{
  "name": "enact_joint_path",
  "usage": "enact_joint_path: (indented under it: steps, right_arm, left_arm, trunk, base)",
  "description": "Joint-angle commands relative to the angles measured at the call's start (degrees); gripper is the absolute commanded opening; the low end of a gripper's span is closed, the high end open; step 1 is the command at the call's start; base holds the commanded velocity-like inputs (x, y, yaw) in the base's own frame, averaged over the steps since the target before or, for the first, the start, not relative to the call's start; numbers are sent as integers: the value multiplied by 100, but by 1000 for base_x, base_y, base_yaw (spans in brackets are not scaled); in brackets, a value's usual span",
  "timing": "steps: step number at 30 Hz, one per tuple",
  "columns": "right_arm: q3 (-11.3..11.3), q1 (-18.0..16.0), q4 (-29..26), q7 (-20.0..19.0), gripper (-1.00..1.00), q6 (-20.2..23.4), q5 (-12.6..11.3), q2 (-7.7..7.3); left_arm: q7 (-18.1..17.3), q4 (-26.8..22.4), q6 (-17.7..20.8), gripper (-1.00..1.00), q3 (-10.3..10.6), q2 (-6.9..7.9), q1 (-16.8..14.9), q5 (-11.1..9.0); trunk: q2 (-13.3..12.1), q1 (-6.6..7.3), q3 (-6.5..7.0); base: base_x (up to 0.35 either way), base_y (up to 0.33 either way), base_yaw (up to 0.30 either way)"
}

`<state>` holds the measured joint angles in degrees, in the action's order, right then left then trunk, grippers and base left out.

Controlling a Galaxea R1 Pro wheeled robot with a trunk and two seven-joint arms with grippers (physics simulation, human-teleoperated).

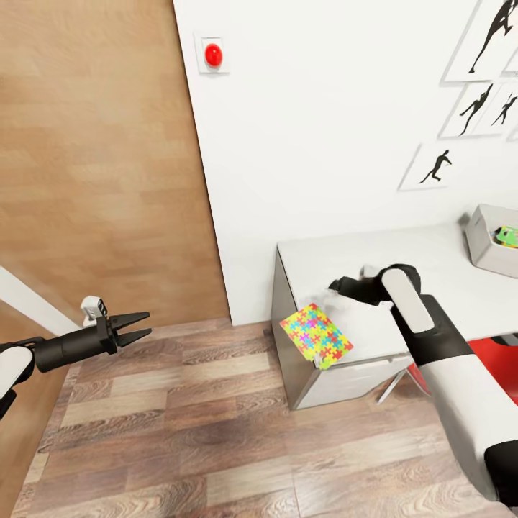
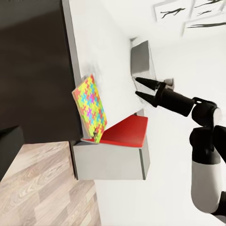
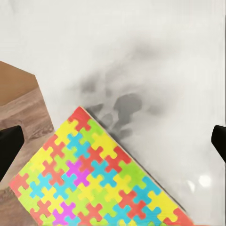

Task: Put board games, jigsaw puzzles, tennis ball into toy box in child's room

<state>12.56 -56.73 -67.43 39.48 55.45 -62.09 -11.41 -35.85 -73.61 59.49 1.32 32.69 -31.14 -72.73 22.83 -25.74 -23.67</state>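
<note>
White table (image 1: 432, 259), 1 jigsaw puzzle (image 1: 316, 334) overhanging its corner, grey toy box (image 1: 488, 248) probably at far end

No words, numbers, labels or brand names could be read anywhere. The puzzle box (image 1: 316, 335), lying at the table's (image 1: 403, 259) front corner near 5 o'clock in the head view, carried only a pattern of coloured jigsaw pieces, no lettering. The pictures on the wall (image 1: 475, 108) toward 2 o'clock showed black silhouettes of figures without captions. The red button (image 1: 213, 55) on its white plate near 11 o'clock bore no marking. A green item in the grey box (image 1: 493, 241) at 3 o'clock was too small to read.
</note>
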Motion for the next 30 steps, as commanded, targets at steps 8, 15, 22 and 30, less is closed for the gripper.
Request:
enact_joint_path:
  steps: [8, 15, 22, 30]
  right_arm:
    - [-870, 1312, -1421, -1047, 100, 85, -899, -974]
    - [-2152, 2965, -2004, -3165, 100, 40, -1089, -1272]
    - [-3102, 4004, -2060, -5419, 100, -27, -1051, -1232]
    - [-3221, 4784, -2108, -7003, 100, -797, -1034, -1212]
  left_arm:
    - [11, 30, -3, 100, 68, -8, -6, 62]
    - [-19, 300, 1, 100, 74, -3, 20, 70]
    - [-51, 909, -4, 100, 94, -6, 95, 77]
    - [-72, 950, 17, 100, 102, 22, 116, 70]
  trunk:
    - [9, -4, 64]
    - [9, -4, 128]
    - [9, -4, 193]
    - [9, -4, 266]
  base:
    - [0, 0, 0]
    - [0, 0, 0]
    - [0, 0, 0]
    - [0, 0, 0]
